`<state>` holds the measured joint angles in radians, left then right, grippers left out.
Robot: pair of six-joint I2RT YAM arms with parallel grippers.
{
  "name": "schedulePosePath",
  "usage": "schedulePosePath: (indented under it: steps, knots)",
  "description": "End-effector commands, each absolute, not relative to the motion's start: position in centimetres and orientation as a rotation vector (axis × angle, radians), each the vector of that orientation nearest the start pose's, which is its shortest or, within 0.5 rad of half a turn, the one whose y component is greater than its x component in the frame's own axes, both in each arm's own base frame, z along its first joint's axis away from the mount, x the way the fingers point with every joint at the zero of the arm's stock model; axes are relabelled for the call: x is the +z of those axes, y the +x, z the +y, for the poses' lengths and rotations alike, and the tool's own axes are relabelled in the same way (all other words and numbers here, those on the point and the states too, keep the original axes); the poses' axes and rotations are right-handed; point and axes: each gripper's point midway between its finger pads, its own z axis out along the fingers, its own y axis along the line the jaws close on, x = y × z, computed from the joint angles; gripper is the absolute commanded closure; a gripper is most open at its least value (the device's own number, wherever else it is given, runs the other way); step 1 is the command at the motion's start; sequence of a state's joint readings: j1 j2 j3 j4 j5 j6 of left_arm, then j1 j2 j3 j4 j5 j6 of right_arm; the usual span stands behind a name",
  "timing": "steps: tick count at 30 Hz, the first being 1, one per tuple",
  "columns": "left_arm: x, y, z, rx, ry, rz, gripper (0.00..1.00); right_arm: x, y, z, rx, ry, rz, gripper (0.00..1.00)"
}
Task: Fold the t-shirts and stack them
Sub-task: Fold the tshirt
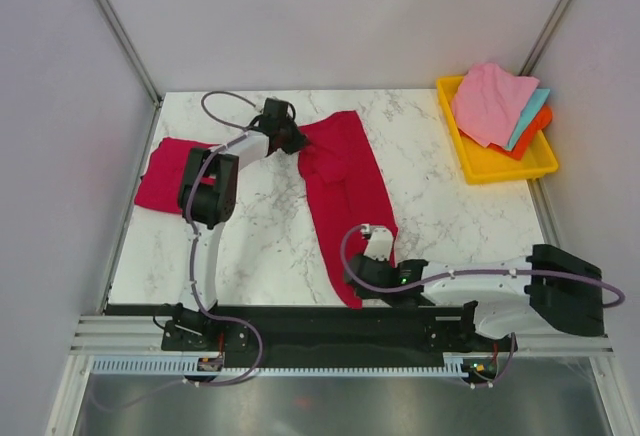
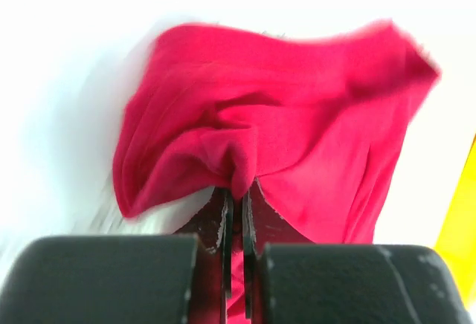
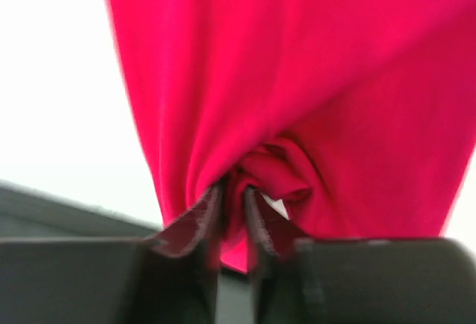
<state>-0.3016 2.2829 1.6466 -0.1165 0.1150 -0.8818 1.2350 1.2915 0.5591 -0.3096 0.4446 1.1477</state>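
Note:
A crimson t-shirt (image 1: 345, 171) lies bunched into a long strip down the middle of the marble table. My left gripper (image 1: 296, 141) is shut on its far left edge. In the left wrist view, cloth (image 2: 297, 116) is pinched between the closed fingers of that gripper (image 2: 236, 194). My right gripper (image 1: 380, 241) is shut on the strip's near end. The right wrist view shows a fold of the t-shirt (image 3: 297, 79) gathered in that gripper (image 3: 232, 201). A second red t-shirt (image 1: 165, 174) lies folded at the table's left edge, partly behind the left arm.
A yellow tray (image 1: 500, 166) at the back right holds a pink cloth (image 1: 490, 101) over teal and orange ones. The tray's yellow wall (image 2: 461, 220) shows at the right edge of the left wrist view. Grey walls enclose the table on both sides.

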Motion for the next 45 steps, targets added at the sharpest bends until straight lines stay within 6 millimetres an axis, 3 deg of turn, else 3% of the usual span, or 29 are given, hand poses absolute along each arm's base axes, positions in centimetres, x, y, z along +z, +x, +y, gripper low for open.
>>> schedulePosePath:
  steps: [1, 2, 3, 4, 5, 6, 8, 9, 10, 11, 13, 15, 17, 21, 22, 23, 24, 25, 26, 28, 29, 30, 31, 34, 39, 41, 42, 44, 45]
  knots:
    - [2.8, 56.8, -22.9, -0.640, -0.458, 2.402, 0.98, 5.4, 11.0, 31.0, 0.481, -0.157, 2.480, 0.72]
    - [3.3, 59.0, -23.5, -0.653, -0.427, 2.369, 0.98, 6.1, 11.1, 32.9, 0.464, -0.225, 2.480, 0.66]
    - [3.6, 59.7, -23.7, -0.652, -0.406, 2.366, 0.98, 6.4, 11.3, 33.3, 0.430, -0.293, 2.470, 0.42]
    - [3.8, 60.3, -23.3, -0.647, -0.413, 2.365, 0.98, 6.9, 11.7, 33.7, 0.408, -0.307, 2.454, 0.34]
    - [5.4, 61.8, -23.5, -0.675, -0.404, 2.317, 0.98, 8.1, 12.6, 34.0, 0.393, -0.297, 2.406, 0.26]
    - [4.8, 62.3, -23.5, -0.685, -0.412, 2.315, 0.98, 8.9, 13.2, 34.0, 0.390, -0.292, 2.373, 0.17]
    - [6.3, 63.9, -23.2, -0.691, -0.413, 2.257, 0.98, 10.9, 14.6, 33.5, 0.397, -0.278, 2.320, 0.12]
    - [5.9, 64.4, -22.9, -0.685, -0.407, 2.249, 0.96, 11.5, 15.2, 33.3, 0.402, -0.274, 2.312, 0.12]
    - [6.8, 65.1, -22.9, -0.691, -0.393, 2.217, 0.89, 12.0, 16.6, 32.5, 0.389, -0.248, 2.304, 0.12]
    - [7.3, 65.6, -22.9, -0.691, -0.379, 2.190, 0.66, 12.7, 17.2, 31.9, 0.405, -0.232, 2.299, 0.12]
    - [7.8, 66.3, -22.0, -0.672, -0.391, 2.160, 0.36, 13.2, 20.1, 30.0, 0.377, -0.150, 2.294, 0.12]
    - [8.6, 66.9, -20.8, -0.656, -0.397, 2.132, 0.13, 13.5, 21.9, 28.8, 0.380, -0.140, 2.296, 0.14]
    - [9.8, 67.0, -20.3, -0.663, -0.381, 2.114, 0.00, 13.8, 25.1, 27.4, 0.371, -0.095, 2.281, 0.16]
    - [12.8, 66.6, -18.5, -0.615, -0.318, 2.082, 0.00, 13.6, 29.2, 26.4, 0.394, -0.024, 2.287, 0.22]
    - [12.0, 65.9, -18.2, -0.594, -0.314, 2.109, 0.00, 13.2, 30.3, 25.8, 0.402, 0.015, 2.297, 0.23]
    - [13.8, 65.4, -18.0, -0.584, -0.271, 2.090, 0.00, 12.6, 31.4, 26.1, 0.419, 0.034, 2.300, 0.27]
    - [14.0, 64.9, -18.0, -0.586, -0.258, 2.096, 0.01, 12.2, 32.1, 26.0, 0.431, 0.056, 2.304, 0.29]
    - [12.4, 63.7, -18.1, -0.590, -0.247, 2.145, 0.00, 11.7, 33.2, 25.3, 0.444, 0.102, 2.316, 0.30]
    - [14.0, 62.9, -18.1, -0.598, -0.232, 2.133, 0.00, 10.8, 34.2, 25.5, 0.459, 0.126, 2.319, 0.32]
    - [12.2, 60.9, -18.0, -0.607, -0.234, 2.183, 0.00, 10.1, 36.2, 24.7, 0.474, 0.179, 2.304, 0.33]
    - [12.1, 60.1, -18.0, -0.614, -0.232, 2.191, 0.01, 9.4, 37.6, 24.9, 0.473, 0.191, 2.297, 0.34]
    - [13.5, 59.4, -17.9, -0.621, -0.228, 2.172, 0.02, 9.0, 38.4, 24.7, 0.459, 0.201, 2.298, 0.34]
    - [12.0, 58.3, -17.9, -0.628, -0.230, 2.196, 0.03, 8.6, 39.8, 23.7, 0.436, 0.226, 2.298, 0.34]
    - [11.8, 56.8, -18.3, -0.676, -0.223, 2.206, 0.08, 6.2, 43.1, 23.1, 0.435, 0.266, 2.327, 0.35]
    - [12.1, 57.7, -19.2, -0.736, -0.202, 2.189, 0.15, 5.7, 47.3, 22.6, 0.568, 0.317, 2.277, 0.35]
    - [10.7, 58.4, -19.4, -0.735, -0.208, 2.207, 0.21, 5.3, 48.9, 22.8, 0.590, 0.324, 2.275, 0.35]
    - [11.2, 59.4, -19.6, -0.739, -0.206, 2.186, 0.23, 5.2, 49.7, 22.4, 0.594, 0.334, 2.272, 0.36]
    - [9.3, 60.5, -19.8, -0.737, -0.222, 2.205, 0.27, 4.7, 51.3, 22.3, 0.592, 0.347, 2.264, 0.36]
    - [10.4, 61.6, -19.9, -0.740, -0.221, 2.181, 0.30, 4.5, 52.1, 21.8, 0.592, 0.362, 2.263, 0.36]
